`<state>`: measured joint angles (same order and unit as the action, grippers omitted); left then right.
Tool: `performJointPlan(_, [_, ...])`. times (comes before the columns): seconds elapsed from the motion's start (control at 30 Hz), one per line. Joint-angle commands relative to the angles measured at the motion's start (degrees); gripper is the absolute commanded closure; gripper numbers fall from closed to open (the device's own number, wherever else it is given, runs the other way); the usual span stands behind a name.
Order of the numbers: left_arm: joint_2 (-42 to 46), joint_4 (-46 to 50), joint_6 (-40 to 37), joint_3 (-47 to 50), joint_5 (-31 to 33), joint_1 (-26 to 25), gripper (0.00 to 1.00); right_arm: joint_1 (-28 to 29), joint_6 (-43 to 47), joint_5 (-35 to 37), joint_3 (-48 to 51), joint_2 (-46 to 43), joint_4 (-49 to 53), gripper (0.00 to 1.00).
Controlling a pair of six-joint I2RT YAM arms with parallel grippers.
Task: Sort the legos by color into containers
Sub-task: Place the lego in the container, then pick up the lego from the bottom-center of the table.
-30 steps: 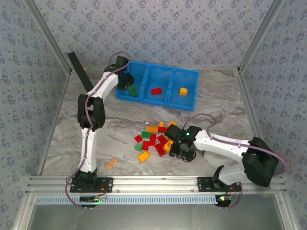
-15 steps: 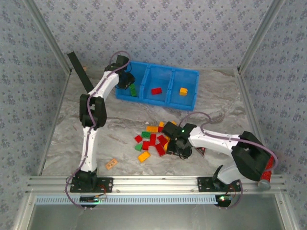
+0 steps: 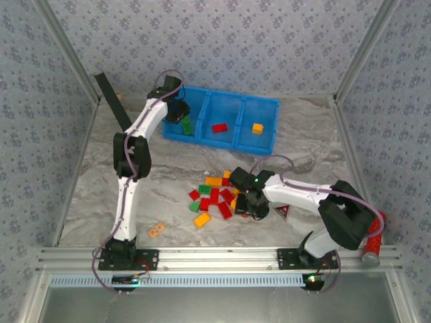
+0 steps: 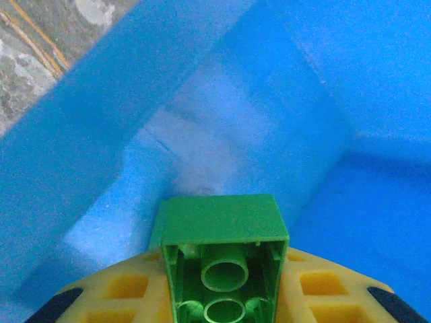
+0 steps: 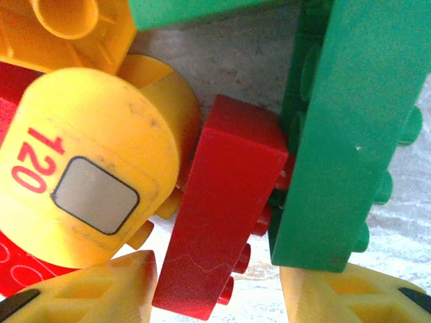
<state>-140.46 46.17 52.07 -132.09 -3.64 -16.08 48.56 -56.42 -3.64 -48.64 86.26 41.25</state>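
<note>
Over the left compartment (image 3: 195, 111) of the blue bin (image 3: 268, 147), your left fingers (image 4: 124, 291) are pinching a green lego (image 4: 224, 249) by its sides. Its hollow underside faces the wrist camera and bare blue floor lies beyond it. This is the drop-off step, so spread those fingers and let it fall there. The middle compartment (image 3: 225, 111) holds the sorted red lego (image 3: 219, 127), and the right one holds the sorted orange lego (image 3: 257, 128).

Down on the desk (image 3: 310, 134), your right fingers (image 5: 101, 289) are low in the pile of legos (image 3: 214, 196). They are spread to either side of a loose red lego (image 5: 225, 202) and are not pressed on it. A larger green brick (image 5: 343, 134) touches its studded side, and a yellow round piece marked 120 (image 5: 87, 168) crowds the other side. I judge this close needs care: squeeze the red one alone, lift it straight up, then carry it to the middle compartment.
</note>
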Motion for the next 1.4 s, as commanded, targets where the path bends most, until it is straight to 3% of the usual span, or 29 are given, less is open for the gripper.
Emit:
performJointPlan(0.0, [-1.2, 2.7, -1.2, -1.8, -0.3, 0.1, 0.73, -1.1, 2.2, 2.1, -0.6, 1.8, 0.1, 0.48])
performJointPlan(0.6, [-1.0, 6.3, -4.2, -5.4, -1.9, -0.8, 0.47, -1.7, 5.4, -0.3, 1.5, 0.5, 1.6, 0.71])
performJointPlan(1.0, [4.1, 9.7, -13.2, -8.3, -6.3, -1.6, 0.40, -2.3, 12.5, -6.5, -4.4, -14.1, 14.4, 0.76])
performJointPlan(1.37, [12.0, 17.9, -26.4, -6.6, -8.2, -2.8, 0.39, -10.6, 28.4, -7.0, -16.4, -13.6, 16.9, 0.77])
